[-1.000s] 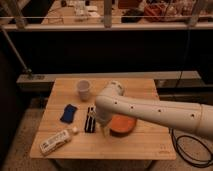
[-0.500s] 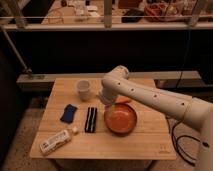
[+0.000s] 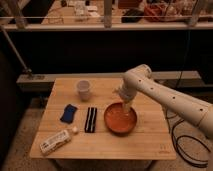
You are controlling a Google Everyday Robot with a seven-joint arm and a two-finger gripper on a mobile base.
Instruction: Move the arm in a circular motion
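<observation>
Camera view, arm bent, gripper over orange bowl

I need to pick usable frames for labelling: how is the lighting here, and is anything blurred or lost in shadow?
Camera view: dim, warm light; the table is lit, the floor around it dark. The arm looks soft, its gripper over the orange bowl hard to make out. The background shelves are dark and unclear.
</observation>
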